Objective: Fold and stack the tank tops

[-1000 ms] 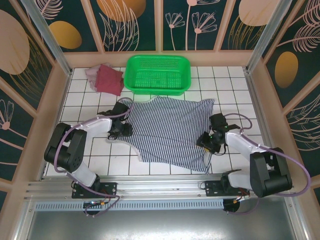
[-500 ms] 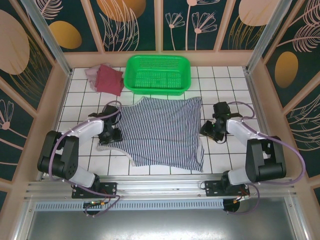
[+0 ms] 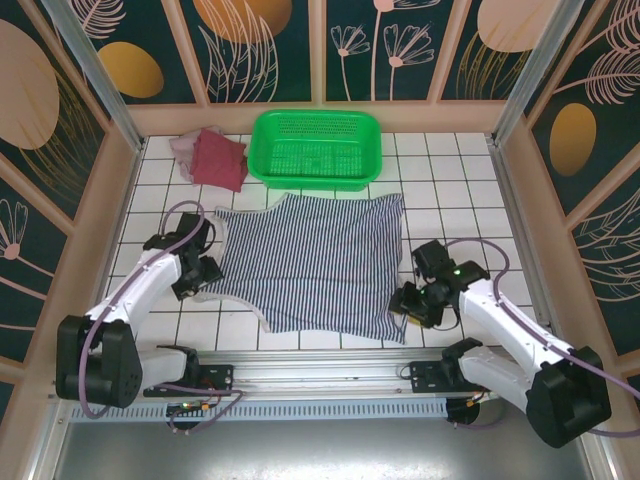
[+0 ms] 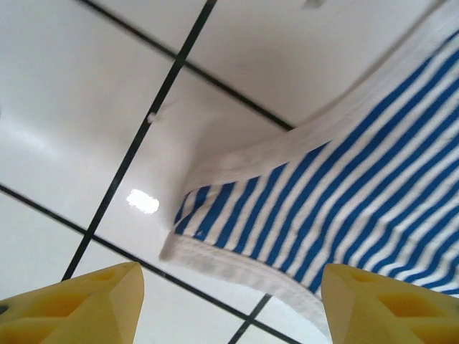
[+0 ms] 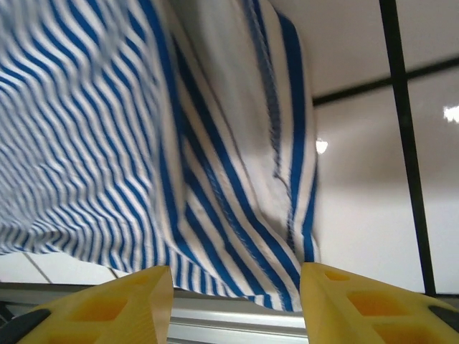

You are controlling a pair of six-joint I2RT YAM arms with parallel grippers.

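While the striped tank top [image 3: 315, 260] lies spread flat on the white tiled desk [image 3: 450, 200] just in front of the green basket [image 3: 315, 183], both arms reach in low at its 2 sides. Its far edge sits close against the basket's near rim, and its near hem lies well toward the arm bases.

To the near left of the basket, the left arm [image 3: 150, 285] stretches forward from its base with the forearm angled inward. The left fingers [image 3: 207, 270] rest at the cloth's left edge, beside the shoulder strap. From the left wrist view the 2 yellow left fingers [image 4: 93, 301] stand wide apart and released, with the white-bound strap end on the tile beyond them and nothing between them.

To the near right of the basket, the right arm [image 3: 500, 320] bends at the elbow and turns its wrist inward. The right fingers [image 3: 408, 302] sit at the top's near right corner. In the right wrist view the right fingers [image 5: 366, 301] are parted and unclenched, and the striped hem corner lies loose beyond the gap.

Left of the basket, a folded maroon tank top [image 3: 222, 160] rests partly over a pink tank top [image 3: 184, 148].
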